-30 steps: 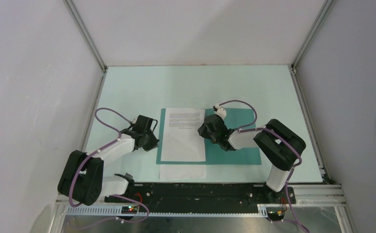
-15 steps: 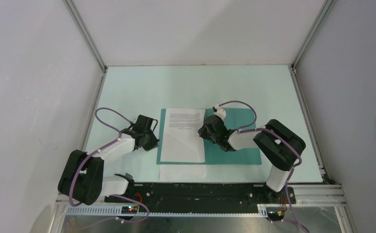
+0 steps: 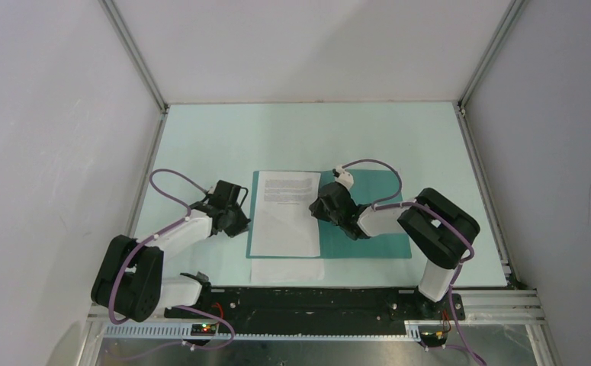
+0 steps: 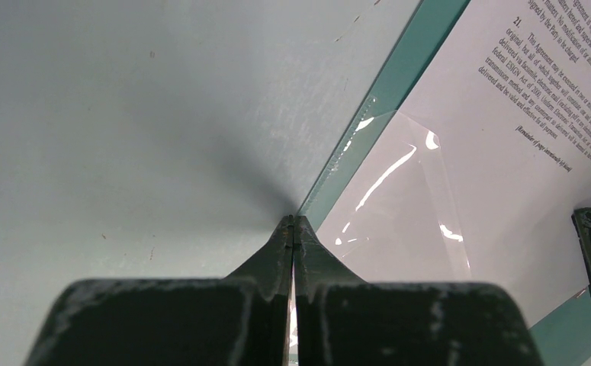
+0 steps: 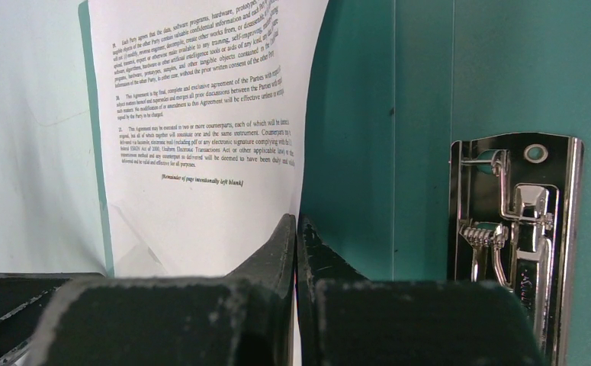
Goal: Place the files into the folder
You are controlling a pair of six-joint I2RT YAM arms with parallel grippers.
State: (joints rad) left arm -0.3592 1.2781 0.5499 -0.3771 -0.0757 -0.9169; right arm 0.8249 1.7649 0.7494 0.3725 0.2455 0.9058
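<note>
Fig.: filing, first of two. Sheet 1 [image 3: 284, 217] lies on L half of folder [image 3: 368, 229]. My R end effector [image 5: 297, 221] is closed at its R edge, grip unclear. L end effector [image 4: 293, 221] is closed at folder's L edge. Sheet 2 [image 3: 287, 270] juts past folder's near edge. Next, I judge: square sheet 1, fetch sheet 2.

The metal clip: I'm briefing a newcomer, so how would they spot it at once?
Find the flat teal-green card folder lying open mid-table. On its bare right half, right of the white printed paper sheet, sits a shiny chrome spring clip. It alone is metal and mirror-bright among matte card and paper.
</note>
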